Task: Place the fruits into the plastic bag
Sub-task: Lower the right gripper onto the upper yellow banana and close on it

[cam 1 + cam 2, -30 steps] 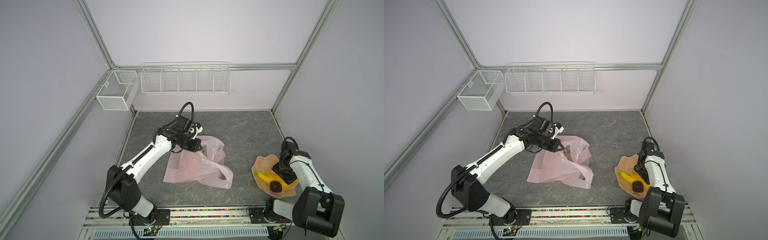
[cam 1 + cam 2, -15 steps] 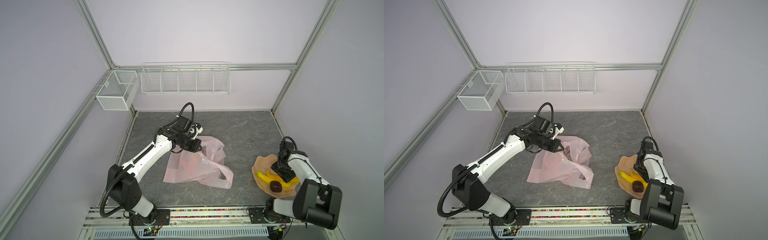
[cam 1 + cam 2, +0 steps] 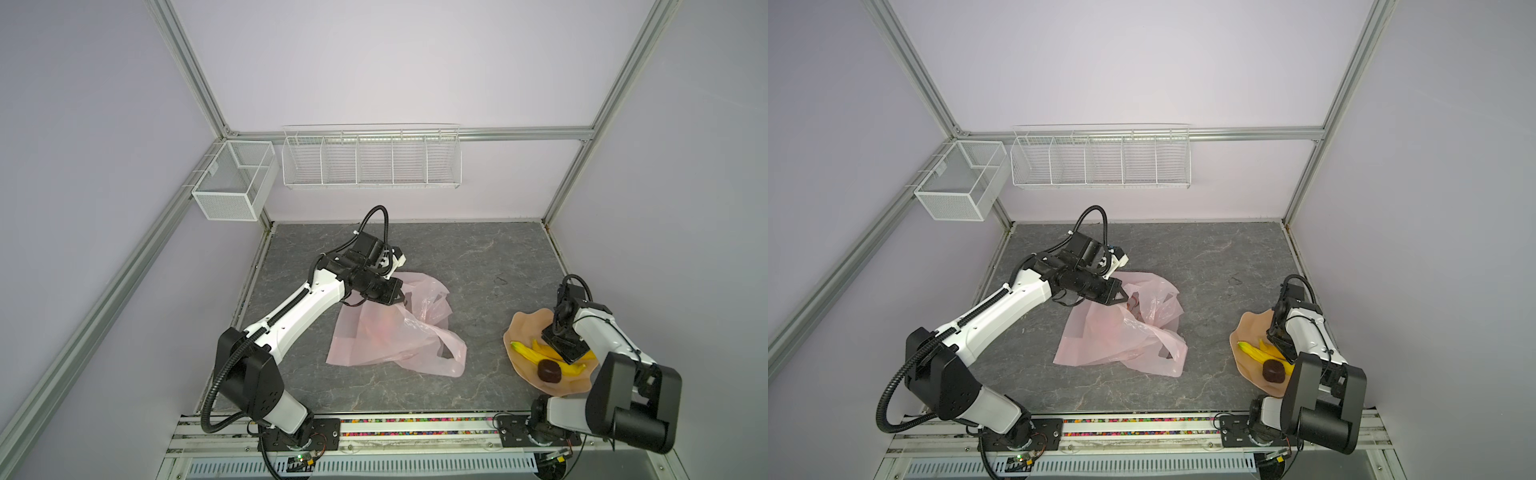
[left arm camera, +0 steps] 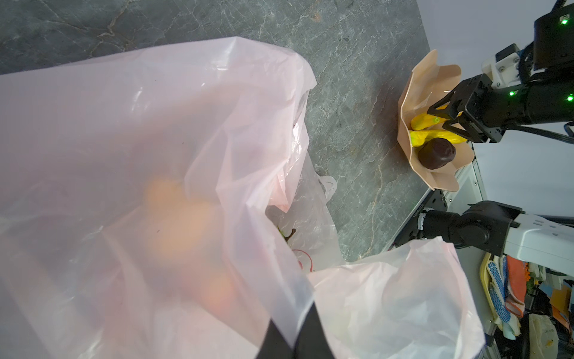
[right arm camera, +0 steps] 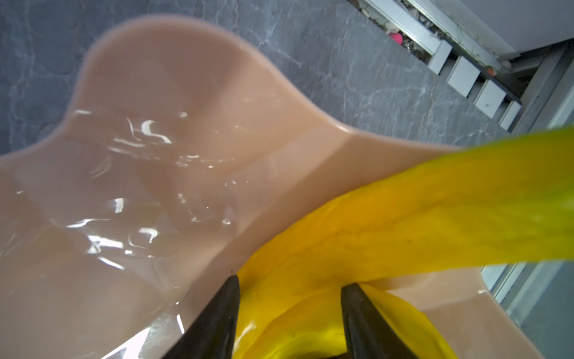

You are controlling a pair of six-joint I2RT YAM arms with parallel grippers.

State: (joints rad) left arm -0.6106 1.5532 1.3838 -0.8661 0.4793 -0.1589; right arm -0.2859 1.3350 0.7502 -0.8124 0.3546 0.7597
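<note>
On plate (image 5: 155, 124), bananas (image 5: 435, 223) within part-open right end effector (image 5: 289, 281); plastic bag (image 4: 124, 124) in closed left end effector (image 4: 293, 346).

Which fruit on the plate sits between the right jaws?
The yellow bananas: the jaws of the right gripper straddle them. The dark brown fruit lies beside them on the plate, outside the jaws.

White arms (image 3: 299, 309) — black joints (image 3: 245, 370), ribbed cables (image 3: 387, 226)
</note>
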